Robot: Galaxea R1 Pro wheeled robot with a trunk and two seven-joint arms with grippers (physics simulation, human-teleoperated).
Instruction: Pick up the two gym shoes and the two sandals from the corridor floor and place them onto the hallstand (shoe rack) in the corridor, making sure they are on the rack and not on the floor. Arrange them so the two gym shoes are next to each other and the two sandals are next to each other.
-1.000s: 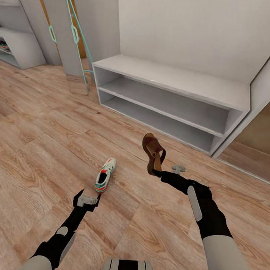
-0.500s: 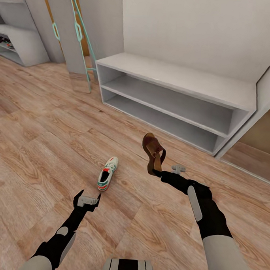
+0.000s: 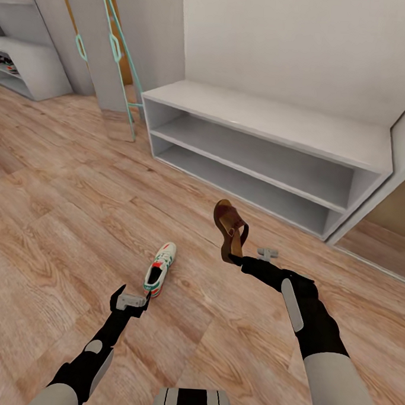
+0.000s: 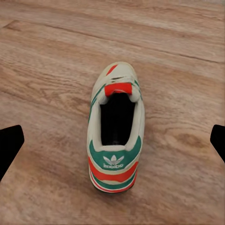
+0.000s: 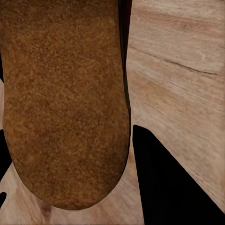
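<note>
Head view: hallstand [image 3: 272, 126] ahead, shelves bare. Gym shoe [image 3: 159, 270] lies on corridor floor [image 3: 59, 219], long axis toe-to-rack, heel toward left hand [image 3: 131, 300], fingers spread. Left wrist view adds heel logo. Right hand [image 3: 238, 259] clamps sandal [image 3: 229, 229] upright; right wrist view shows its sole [image 5: 65, 103].

Rack [image 3: 272, 120]: top board bare along its visible length, wall behind it. Both open shelves show nothing inside; the dividing board limits headroom in each. Floor [image 3: 59, 219] between robot and rack open, apart from one sneaker [image 3: 158, 271] lying at lower centre, just ahead of the left gripper [image 3: 130, 301], whose fingers are spread wide. Sandal [image 3: 229, 230] stands up from the right gripper [image 3: 240, 259], clear of the rack. Upper left: teal frame [image 3: 118, 49] leans near the rack's left end.
</note>
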